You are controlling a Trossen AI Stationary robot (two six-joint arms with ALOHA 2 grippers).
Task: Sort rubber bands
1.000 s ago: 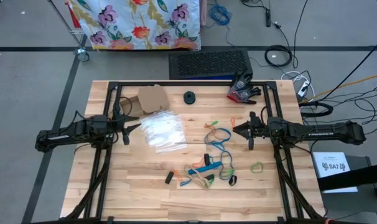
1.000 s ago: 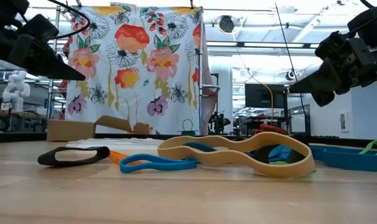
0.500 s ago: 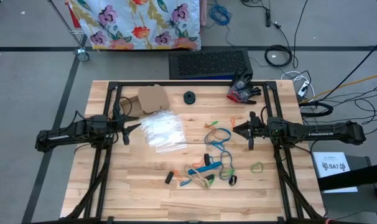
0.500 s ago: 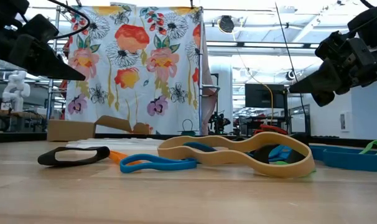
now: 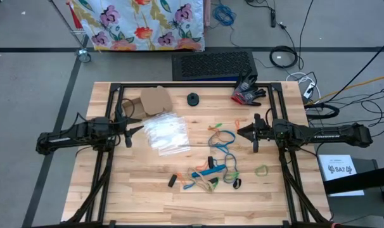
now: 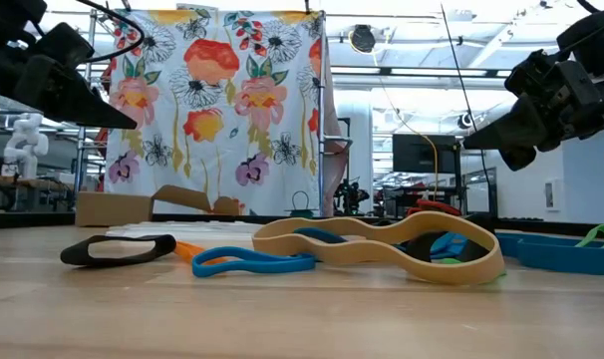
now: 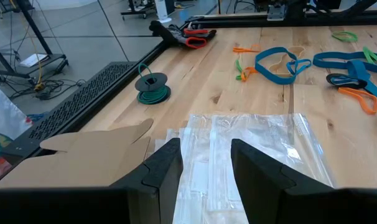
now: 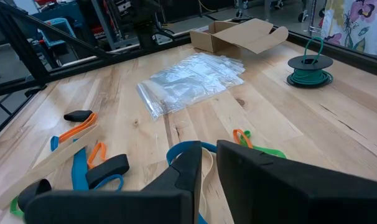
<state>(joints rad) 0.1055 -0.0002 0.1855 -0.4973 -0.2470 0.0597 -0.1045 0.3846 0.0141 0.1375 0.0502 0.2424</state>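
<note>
The right hand (image 5: 238, 132) hangs above the bench (image 5: 147, 202), fingers nearly together with a thin gap and nothing between them. Just ahead of its tips lie the rubber bands (image 5: 215, 166), a loose scatter of blue, orange, green, tan and black loops spreading away toward the near edge; one green band (image 5: 262, 170) sits apart, off to the arm's side. I'd say it should spread its fingers first, then drop onto a single loop at the scatter's fringe, since the middle ones overlap and would drag neighbours along. Across the bench, the left hand (image 5: 141, 129) waits with fingers apart, over the clear plastic bags (image 5: 165, 133), empty.
</note>
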